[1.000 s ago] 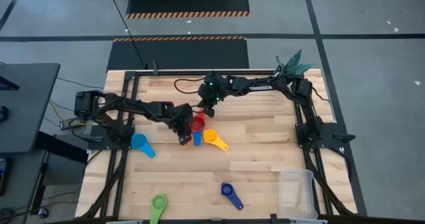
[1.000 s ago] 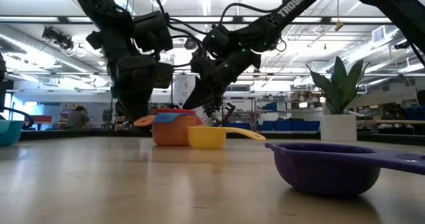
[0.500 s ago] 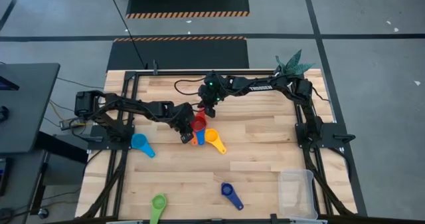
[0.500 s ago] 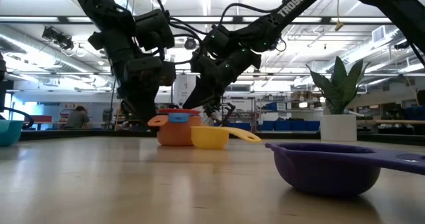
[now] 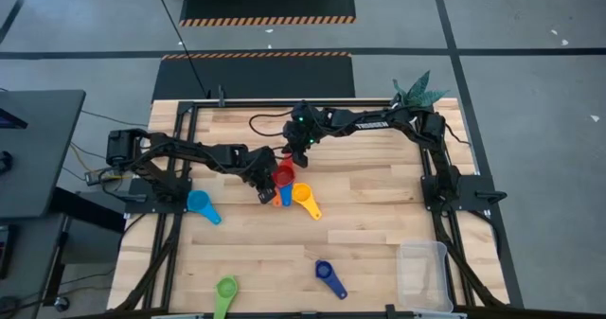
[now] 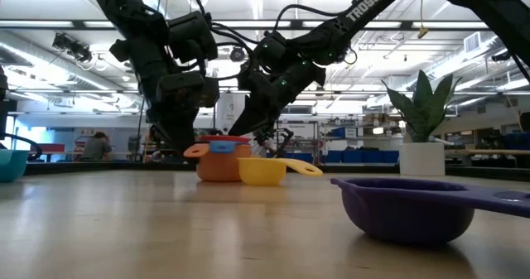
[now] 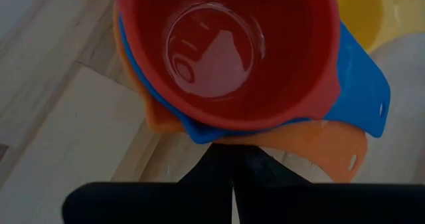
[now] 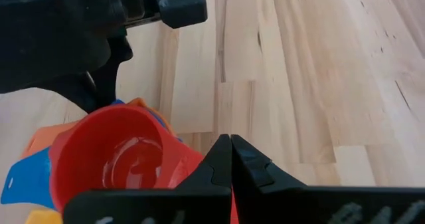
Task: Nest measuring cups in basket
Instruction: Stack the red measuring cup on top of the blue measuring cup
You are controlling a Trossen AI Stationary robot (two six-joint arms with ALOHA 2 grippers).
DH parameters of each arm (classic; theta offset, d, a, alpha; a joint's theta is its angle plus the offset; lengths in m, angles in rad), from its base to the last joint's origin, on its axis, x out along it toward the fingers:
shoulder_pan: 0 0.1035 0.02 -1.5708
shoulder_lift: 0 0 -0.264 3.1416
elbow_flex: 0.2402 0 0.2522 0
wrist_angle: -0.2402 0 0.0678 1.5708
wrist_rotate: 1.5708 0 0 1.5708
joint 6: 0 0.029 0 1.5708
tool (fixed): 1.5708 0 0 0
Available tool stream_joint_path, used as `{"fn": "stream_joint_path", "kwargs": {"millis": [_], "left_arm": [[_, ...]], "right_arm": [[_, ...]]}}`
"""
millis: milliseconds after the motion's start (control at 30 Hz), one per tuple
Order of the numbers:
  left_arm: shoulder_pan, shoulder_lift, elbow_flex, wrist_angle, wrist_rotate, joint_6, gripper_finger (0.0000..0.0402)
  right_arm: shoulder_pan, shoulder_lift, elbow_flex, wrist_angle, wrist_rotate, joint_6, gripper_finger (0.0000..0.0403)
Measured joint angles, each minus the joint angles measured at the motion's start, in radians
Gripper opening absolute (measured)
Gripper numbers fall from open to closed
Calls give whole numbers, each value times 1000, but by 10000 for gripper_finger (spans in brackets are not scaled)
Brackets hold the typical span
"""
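High view: the nested stack, red cup [image 5: 282,176] on top, sits near the table's [image 5: 379,224] middle, its blue and orange handles pointing to 6 o'clock. The yellow cup [image 5: 303,195] touches it at 4 o'clock, handle toward 5. The left gripper [image 5: 264,193], fingers pressed together, is at the stack's 8 o'clock; the right gripper [image 5: 294,158], likewise closed, at 12. The basket [image 5: 423,274] lies well apart at the 5 o'clock corner, open wood between.

Low view: a dark blue cup [image 6: 414,209] is nearest; a plant pot [image 6: 421,158] stands behind.

Left wrist view: red cup inside blue inside orange.
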Motion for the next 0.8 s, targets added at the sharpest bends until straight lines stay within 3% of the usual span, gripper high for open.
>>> {"fn": "stream_joint_path", "kwargs": {"millis": [467, 800], "left_arm": [[0, 0, 1, -6, -17, -31, 0], [0, -1, 1, -6, -22, -52, 0]], "right_arm": [[3, 54, 40, -38, -41, 27, 0], [-1, 54, 131, -319, -7, -8, 0]]}}
